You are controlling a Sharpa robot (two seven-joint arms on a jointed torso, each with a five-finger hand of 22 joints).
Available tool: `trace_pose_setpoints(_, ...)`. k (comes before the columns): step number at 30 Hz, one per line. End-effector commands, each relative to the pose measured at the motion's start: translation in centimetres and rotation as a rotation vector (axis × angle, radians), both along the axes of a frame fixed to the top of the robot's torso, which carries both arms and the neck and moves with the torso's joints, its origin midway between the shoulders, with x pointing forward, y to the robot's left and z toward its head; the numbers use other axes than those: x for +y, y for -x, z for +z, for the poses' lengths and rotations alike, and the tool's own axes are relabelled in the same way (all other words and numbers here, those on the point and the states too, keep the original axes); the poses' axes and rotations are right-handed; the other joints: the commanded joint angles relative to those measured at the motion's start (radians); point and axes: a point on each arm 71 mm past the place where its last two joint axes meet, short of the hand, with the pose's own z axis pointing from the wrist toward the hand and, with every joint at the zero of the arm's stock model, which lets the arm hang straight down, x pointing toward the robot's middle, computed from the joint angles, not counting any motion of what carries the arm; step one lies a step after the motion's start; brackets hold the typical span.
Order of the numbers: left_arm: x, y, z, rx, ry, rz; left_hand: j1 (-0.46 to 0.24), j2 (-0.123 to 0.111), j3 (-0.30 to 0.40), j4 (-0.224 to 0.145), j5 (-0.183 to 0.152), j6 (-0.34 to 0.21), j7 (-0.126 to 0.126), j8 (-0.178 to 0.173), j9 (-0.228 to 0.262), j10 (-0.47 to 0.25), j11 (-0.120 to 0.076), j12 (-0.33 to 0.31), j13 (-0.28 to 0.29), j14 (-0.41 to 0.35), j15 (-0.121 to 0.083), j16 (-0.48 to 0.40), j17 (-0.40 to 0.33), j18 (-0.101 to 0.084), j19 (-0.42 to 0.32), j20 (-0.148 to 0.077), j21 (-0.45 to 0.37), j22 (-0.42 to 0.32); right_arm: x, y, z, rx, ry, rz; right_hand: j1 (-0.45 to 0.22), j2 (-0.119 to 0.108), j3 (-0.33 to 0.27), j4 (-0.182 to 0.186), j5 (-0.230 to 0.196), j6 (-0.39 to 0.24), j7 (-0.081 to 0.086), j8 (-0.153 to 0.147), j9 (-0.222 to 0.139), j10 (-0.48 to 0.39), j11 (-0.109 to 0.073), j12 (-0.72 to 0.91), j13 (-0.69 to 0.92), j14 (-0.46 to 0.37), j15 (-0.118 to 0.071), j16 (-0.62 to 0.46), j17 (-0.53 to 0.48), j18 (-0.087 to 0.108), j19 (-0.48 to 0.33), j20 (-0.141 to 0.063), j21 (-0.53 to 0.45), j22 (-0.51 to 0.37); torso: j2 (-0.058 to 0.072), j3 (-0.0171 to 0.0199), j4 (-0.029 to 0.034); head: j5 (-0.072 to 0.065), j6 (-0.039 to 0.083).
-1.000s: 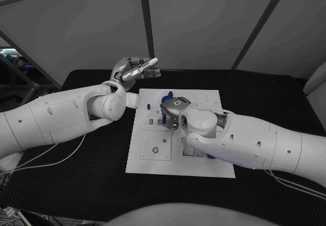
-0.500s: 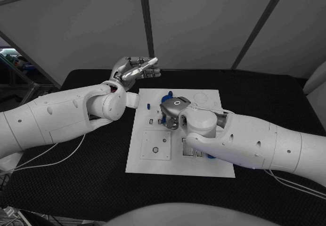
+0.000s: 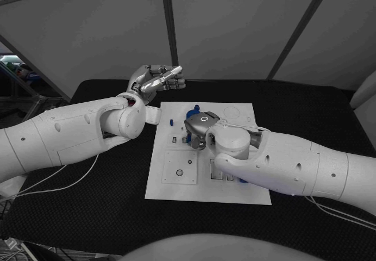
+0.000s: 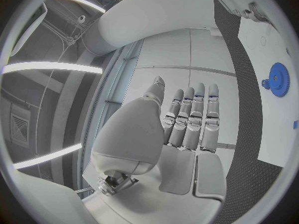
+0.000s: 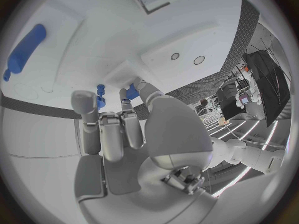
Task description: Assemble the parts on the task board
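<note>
Pinching a small blue plastic part (image 5: 132,91) over the white task board (image 3: 235,190), the right hand (image 3: 200,130) grips something light, stiff — best taken sideways — while the left hand (image 3: 157,80) hangs empty, fingers straight.

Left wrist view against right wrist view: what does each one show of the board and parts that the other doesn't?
Left wrist view alone: the left hand, held flat with nothing in it and off the board, and a blue gear on the task board. Right wrist view alone: the right hand over the board, fingertips at a small blue part, and a long blue peg. Shared: the white task board.
</note>
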Motion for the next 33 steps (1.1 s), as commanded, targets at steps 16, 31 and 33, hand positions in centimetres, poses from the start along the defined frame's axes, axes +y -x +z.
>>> trace_pose_setpoints(16, 0.00, -0.01, 0.08, -0.004, 0.002, -0.008, 0.000, 0.012, 0.000, -0.008, 0.005, 0.007, -0.002, -0.005, -0.002, 0.006, 0.003, -0.007, -0.001, 0.009, 0.001, -0.006, -0.001, 0.000, 0.006, 0.000, -0.005, -0.002, -0.39, 0.45, -0.07, -0.004, 0.034, -0.015, -0.005, 0.004, 0.003, 0.003, 0.005, 0.009, -0.003, 0.001, 0.002, 0.002, 0.000, 0.001, 0.117, 0.099, 0.002, -0.002, 0.229, -0.002, -0.004, 0.001, -0.004, 0.003, 0.000, -0.0006, -0.0023, 0.003, 0.000)
trace_pose_setpoints(31, 0.19, -0.01, 0.07, -0.003, 0.000, -0.003, 0.000, 0.012, 0.000, -0.009, 0.005, 0.008, -0.002, -0.006, -0.002, 0.007, 0.003, -0.008, -0.001, 0.009, 0.001, -0.007, -0.001, 0.000, 0.007, 0.000, -0.005, -0.002, -0.75, 0.38, 0.37, -0.011, 0.084, -0.032, -0.003, 0.005, 0.006, 0.002, 0.007, 0.011, -0.004, 0.002, 0.002, 0.003, -0.001, 0.002, 0.118, 0.099, 0.001, -0.001, 0.230, -0.002, -0.002, 0.001, -0.002, 0.006, 0.000, -0.0008, -0.0005, 0.002, 0.008)
trace_pose_setpoints(33, 0.18, -0.01, 0.07, -0.003, 0.000, -0.003, 0.000, 0.012, 0.000, -0.009, 0.005, 0.008, -0.002, -0.006, -0.002, 0.007, 0.003, -0.008, -0.001, 0.009, 0.001, -0.007, -0.001, 0.000, 0.007, 0.000, -0.005, -0.002, -0.72, 0.35, 0.45, -0.013, 0.087, -0.032, -0.004, 0.004, 0.006, 0.002, 0.008, 0.011, -0.004, 0.002, 0.002, 0.003, -0.001, 0.001, 0.118, 0.098, 0.001, -0.002, 0.228, -0.002, -0.002, 0.001, -0.003, 0.004, 0.000, -0.0004, -0.0004, 0.002, 0.010)
